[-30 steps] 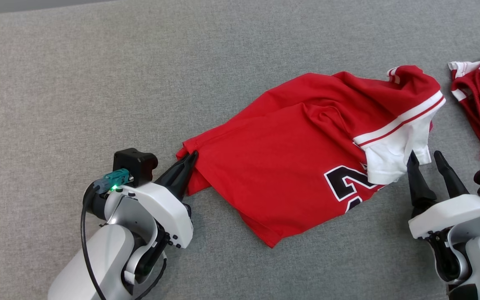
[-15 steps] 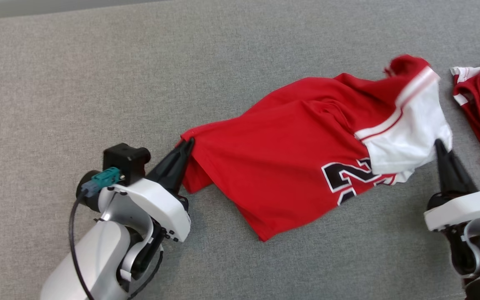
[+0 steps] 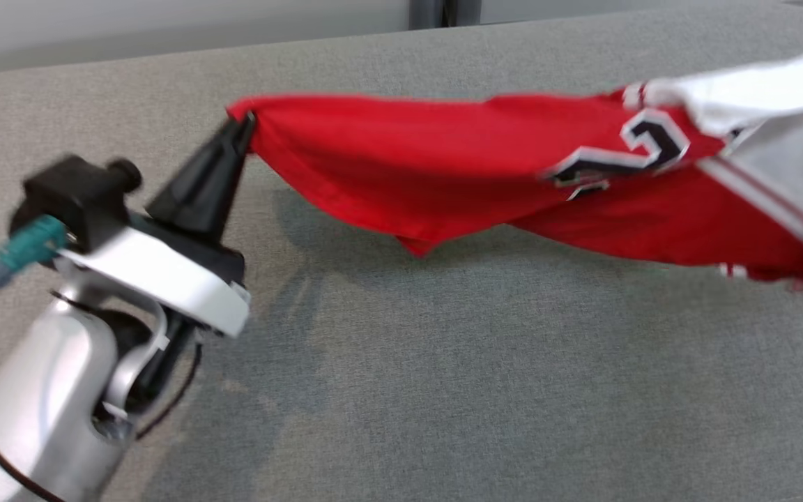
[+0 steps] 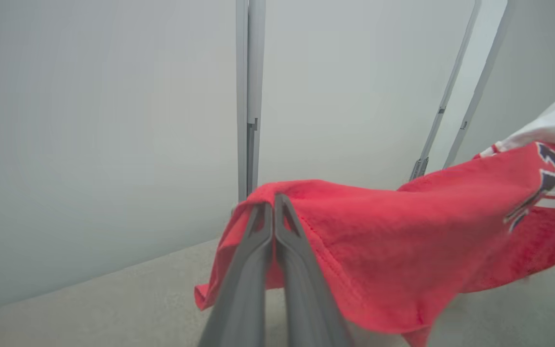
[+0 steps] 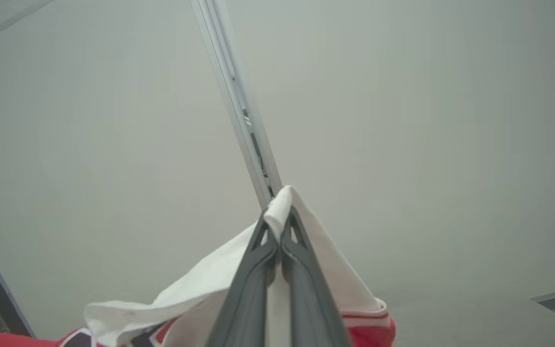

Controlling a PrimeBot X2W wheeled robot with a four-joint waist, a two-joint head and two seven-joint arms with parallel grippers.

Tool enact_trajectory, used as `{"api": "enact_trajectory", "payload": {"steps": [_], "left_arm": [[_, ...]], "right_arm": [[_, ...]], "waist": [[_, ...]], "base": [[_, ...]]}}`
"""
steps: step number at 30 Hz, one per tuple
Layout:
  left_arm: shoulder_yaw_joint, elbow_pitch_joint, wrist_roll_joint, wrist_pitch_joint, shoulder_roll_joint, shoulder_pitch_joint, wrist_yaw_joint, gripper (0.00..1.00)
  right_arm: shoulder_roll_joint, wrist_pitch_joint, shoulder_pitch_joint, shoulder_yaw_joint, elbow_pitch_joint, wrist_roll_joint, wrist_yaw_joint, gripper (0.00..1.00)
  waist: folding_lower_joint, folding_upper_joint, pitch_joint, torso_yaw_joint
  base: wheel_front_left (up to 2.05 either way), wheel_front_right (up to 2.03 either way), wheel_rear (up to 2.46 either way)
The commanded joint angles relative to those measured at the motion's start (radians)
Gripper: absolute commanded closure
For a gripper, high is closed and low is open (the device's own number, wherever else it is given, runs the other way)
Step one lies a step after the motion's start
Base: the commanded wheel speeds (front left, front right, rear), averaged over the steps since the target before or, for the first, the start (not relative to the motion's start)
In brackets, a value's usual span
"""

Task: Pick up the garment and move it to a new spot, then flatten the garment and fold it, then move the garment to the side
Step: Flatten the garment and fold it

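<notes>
Garment (image 3: 408,167) (red jersey) stretched above grey surface (image 3: 443,362); left fingers (image 3: 206,181), right fingers (image 5: 251,289) clamped on it.

Red garment (image 3: 443,167): black white-edged "2"; next digit unreadable.

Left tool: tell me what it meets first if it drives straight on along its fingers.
The left tool first meets the garment edge pinched in its tips; beyond that, probably the pale wall beside the metal strip, depth unclear.
</notes>
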Motion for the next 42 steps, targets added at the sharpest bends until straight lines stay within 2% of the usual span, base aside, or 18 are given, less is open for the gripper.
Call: {"api": "enact_trajectory", "payload": {"steps": [1,7,12,16,27,32,34,42], "left_arm": [[0.013,-0.013,-0.014,0.004,0.005,-0.029,-0.006,1.00],[0.059,-0.056,0.000,0.021,0.033,-0.152,-0.013,1.00],[0.073,-0.071,0.027,0.036,0.047,-0.221,0.004,1.00],[0.068,-0.068,0.032,0.041,0.045,-0.224,0.010,1.00],[0.044,-0.022,0.005,0.022,0.025,-0.100,0.035,1.00],[0.017,0.037,-0.029,-0.008,-0.013,-0.004,0.034,1.00],[0.000,0.077,-0.044,-0.025,-0.031,0.040,0.024,1.00],[-0.052,0.238,-0.079,-0.090,-0.093,0.163,-0.001,1.00]], "right_arm": [[-0.008,0.017,-0.028,-0.008,-0.022,0.004,0.000,1.00],[-0.015,0.087,-0.176,-0.034,-0.114,0.011,0.000,1.00],[-0.009,0.131,-0.259,-0.042,-0.130,-0.013,0.000,1.00],[0.011,0.154,-0.264,-0.030,-0.123,-0.021,0.000,1.00],[0.059,0.147,-0.134,-0.006,-0.050,-0.043,0.000,1.00],[0.088,0.121,-0.036,0.016,0.014,-0.062,0.000,1.00],[0.113,0.102,0.014,0.030,0.059,-0.054,0.000,1.00],[0.140,0.014,0.171,0.083,0.283,-0.045,0.000,1.00]], "waist": [[0.0000,-0.0001,-0.010,0.009],[0.0000,-0.0001,-0.040,0.028],[0.0000,-0.0001,-0.054,0.036],[0.0000,-0.0001,-0.054,0.035],[0.0000,-0.0001,-0.036,0.032],[0.0000,-0.0001,-0.022,0.032],[0.0000,-0.0001,-0.013,0.032],[0.0000,-0.0001,0.015,0.032]], "base": [[0.00,0.00,0.00],[0.00,0.00,0.00],[0.00,0.00,0.00],[0.00,0.00,0.00],[0.00,0.00,0.00],[0.00,0.00,0.00],[0.00,0.00,0.00],[0.00,0.00,0.00]]}}
